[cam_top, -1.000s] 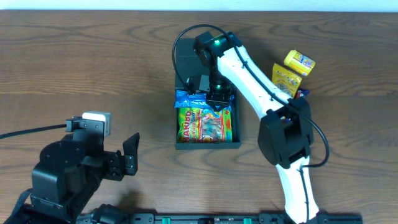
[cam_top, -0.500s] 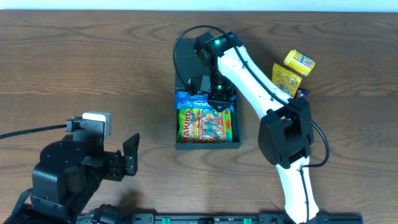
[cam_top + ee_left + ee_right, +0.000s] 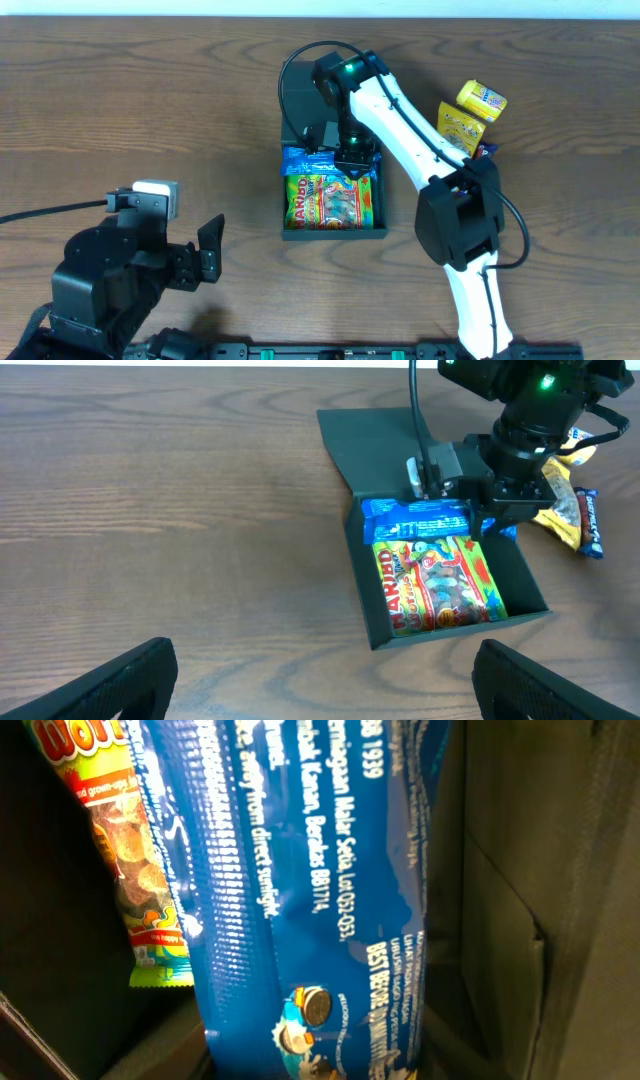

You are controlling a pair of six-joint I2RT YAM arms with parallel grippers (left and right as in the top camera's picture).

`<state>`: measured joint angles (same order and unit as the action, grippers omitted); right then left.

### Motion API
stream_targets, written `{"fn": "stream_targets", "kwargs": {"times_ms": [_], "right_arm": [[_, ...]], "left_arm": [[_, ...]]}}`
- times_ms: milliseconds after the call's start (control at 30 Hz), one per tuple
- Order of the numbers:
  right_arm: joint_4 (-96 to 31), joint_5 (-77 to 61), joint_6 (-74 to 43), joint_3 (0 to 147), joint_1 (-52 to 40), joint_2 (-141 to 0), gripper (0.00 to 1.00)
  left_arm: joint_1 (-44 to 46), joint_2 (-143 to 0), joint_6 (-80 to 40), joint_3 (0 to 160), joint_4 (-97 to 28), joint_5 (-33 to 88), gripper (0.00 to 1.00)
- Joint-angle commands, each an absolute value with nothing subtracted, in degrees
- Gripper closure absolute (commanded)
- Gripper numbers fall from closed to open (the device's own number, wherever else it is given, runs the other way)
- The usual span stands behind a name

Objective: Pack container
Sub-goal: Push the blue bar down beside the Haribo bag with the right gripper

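Right wrist view: a glossy blue packet (image 3: 300, 870) reads "away from direct sunlight" — whether my right fingers (image 3: 352, 158) grip it, I cannot tell. Beneath them the matte cardboard container (image 3: 335, 236) holds a HARIBO bag (image 3: 435, 582) — my left fingers (image 3: 208, 250) gape wide.

I see the table (image 3: 150, 100) as brown wood with a clear grain and a dull sheen. The container (image 3: 300, 95) looks like smooth, matt dark cardboard. The blue packet (image 3: 300, 890) is glossy, crinkled plastic film, and so is the gummy bag (image 3: 325, 200). The right arm's shell (image 3: 400, 120) is smooth white plastic.
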<state>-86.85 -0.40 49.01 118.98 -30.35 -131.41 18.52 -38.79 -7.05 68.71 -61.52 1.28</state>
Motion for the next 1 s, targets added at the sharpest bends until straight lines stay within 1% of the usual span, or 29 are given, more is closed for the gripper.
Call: {"fn": "stream_targets", "kwargs": {"times_ms": [0,333,467,633,667,700,733,800,967], "right_arm": [[-87.3,0.2,48.4,118.7,-30.7,-130.8,0.99],[-87.8,-0.5,48.3,118.7,-32.1,-130.8,0.99],[-86.6,-2.5,49.4,118.7,-32.1,-130.8,0.99],[-84.5,-1.7,49.3,118.7,-31.9,-130.8,0.99],[-83.9,-1.0,49.2,118.7,-31.9,-130.8,0.96],[-83.0,0.1,47.9,118.7,-31.9,-130.8,0.75],[-82.1,1.4,46.5,118.7,-31.9,-130.8,0.65],[-80.4,4.9,43.0,118.7,-31.9,-130.8,0.58],[-80.2,7.5,40.1,118.7,-31.9,-130.8,0.54]], "left_arm": [[18.3,-38.6,-6.2,69.2,-61.6,0.8,0.05],[18.3,-38.6,-6.2,69.2,-61.7,0.8,0.04],[18.3,-38.6,-6.2,69.2,-61.7,0.9,0.04],[18.3,-38.6,-6.2,69.2,-61.7,0.9,0.05],[18.3,-38.6,-6.2,69.2,-61.7,0.8,0.04],[18.3,-38.6,-6.2,69.2,-61.7,0.8,0.05],[18.3,-38.6,-6.2,69.2,-61.7,0.8,0.05],[18.3,-38.6,-6.2,69.2,-61.7,0.9,0.04],[18.3,-38.6,-6.2,69.2,-61.6,0.9,0.05]]}}
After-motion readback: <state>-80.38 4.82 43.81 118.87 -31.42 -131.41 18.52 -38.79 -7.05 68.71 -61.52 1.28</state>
